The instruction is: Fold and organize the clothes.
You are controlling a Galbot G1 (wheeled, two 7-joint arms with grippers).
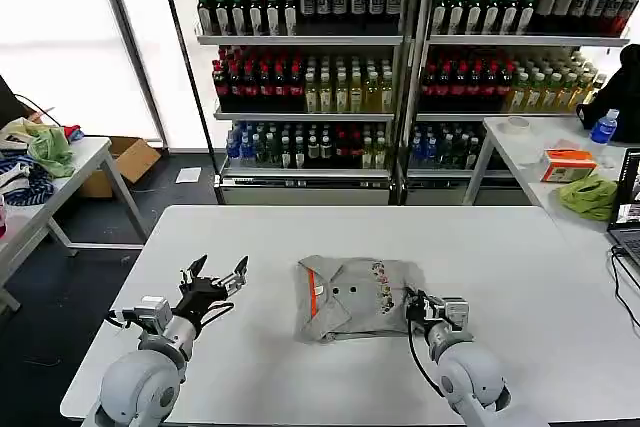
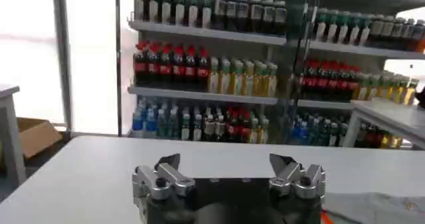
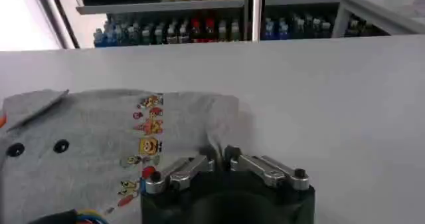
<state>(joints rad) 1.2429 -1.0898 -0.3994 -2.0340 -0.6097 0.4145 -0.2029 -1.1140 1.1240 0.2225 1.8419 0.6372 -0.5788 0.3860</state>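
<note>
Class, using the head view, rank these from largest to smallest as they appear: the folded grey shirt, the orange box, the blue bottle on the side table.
1. Folded grey shirt, clearly largest, though also nearest the camera.
2. Orange box.
3. Blue bottle, smallest; it stands farther back, so nearness makes this unsure.

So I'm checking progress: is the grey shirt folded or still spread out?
Folded. The grey polo shirt lies as a compact rectangle on the white table, no sleeves showing; the right hand pinches its edge.
</note>
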